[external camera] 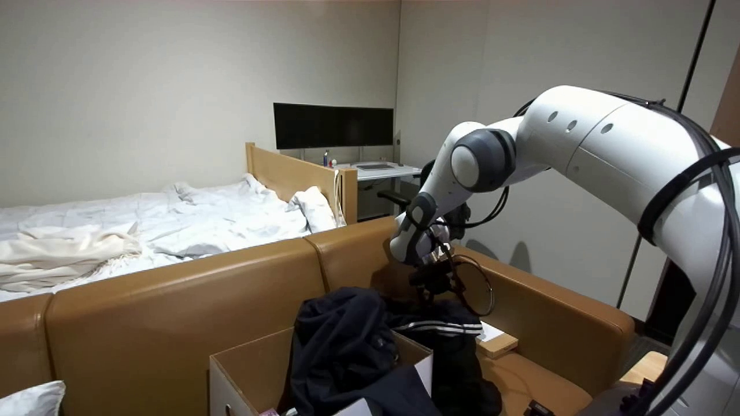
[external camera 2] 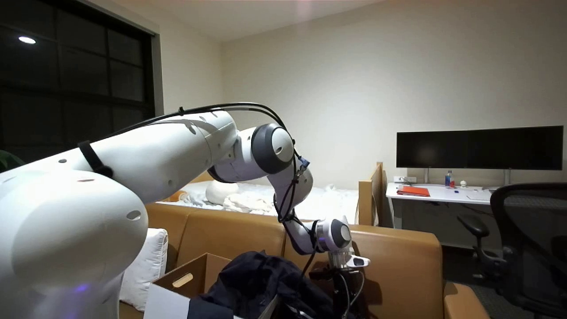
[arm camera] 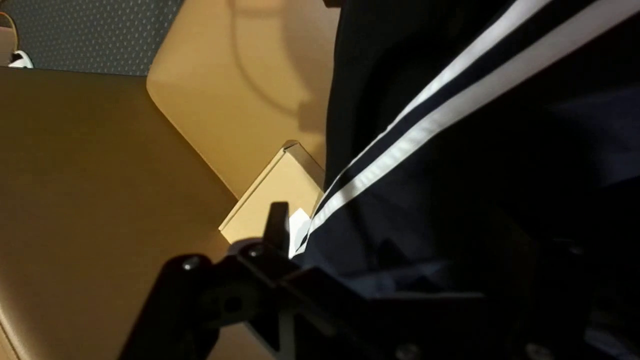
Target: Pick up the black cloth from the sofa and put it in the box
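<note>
On the sofa (external camera: 185,306) seat lies the black cloth (external camera: 459,361), with a pair of white stripes that also cross the wrist view. Dark navy fabric (external camera: 341,346) heaps over and into the box (external camera: 228,378); I cannot tell whether it is one piece with the striped part. My gripper (external camera: 430,292) points down just above the striped cloth near the sofa's back. In the wrist view one finger (arm camera: 276,225) stands at the cloth's edge, the opposite one is lost in the dark. The jaws look wide apart, with nothing gripped.
A small flat carton (arm camera: 272,195) with white paper lies beside the cloth, close to the sofa's squared arm (external camera: 555,294). The sofa's backrest (external camera 2: 394,261) rises right behind the gripper. A white pillow (external camera 2: 148,270) stands on the box's far side. A bed (external camera: 144,214) is behind the sofa.
</note>
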Robot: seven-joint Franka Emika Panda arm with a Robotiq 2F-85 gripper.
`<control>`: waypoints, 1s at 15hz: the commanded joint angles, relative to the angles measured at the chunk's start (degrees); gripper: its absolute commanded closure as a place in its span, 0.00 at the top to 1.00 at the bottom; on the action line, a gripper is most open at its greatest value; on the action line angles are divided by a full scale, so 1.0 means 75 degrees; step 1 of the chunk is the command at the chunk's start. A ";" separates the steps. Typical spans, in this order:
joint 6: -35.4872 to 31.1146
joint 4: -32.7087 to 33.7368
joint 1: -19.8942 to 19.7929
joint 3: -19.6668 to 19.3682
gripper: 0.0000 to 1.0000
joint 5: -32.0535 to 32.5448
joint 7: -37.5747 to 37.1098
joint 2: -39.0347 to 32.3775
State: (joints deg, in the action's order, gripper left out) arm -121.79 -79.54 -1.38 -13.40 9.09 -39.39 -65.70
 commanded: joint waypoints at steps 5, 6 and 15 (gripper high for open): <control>0.1011 0.1395 -0.0308 0.0210 1.00 -0.0377 0.0998 -0.0960; 0.0934 0.1330 -0.0318 0.0220 1.00 -0.0380 0.1132 -0.0928; -0.0586 0.0093 -0.0741 0.0526 1.00 -0.0323 0.1425 -0.0197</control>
State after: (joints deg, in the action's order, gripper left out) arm -121.00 -72.38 -5.17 -10.90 7.89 -30.91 -71.47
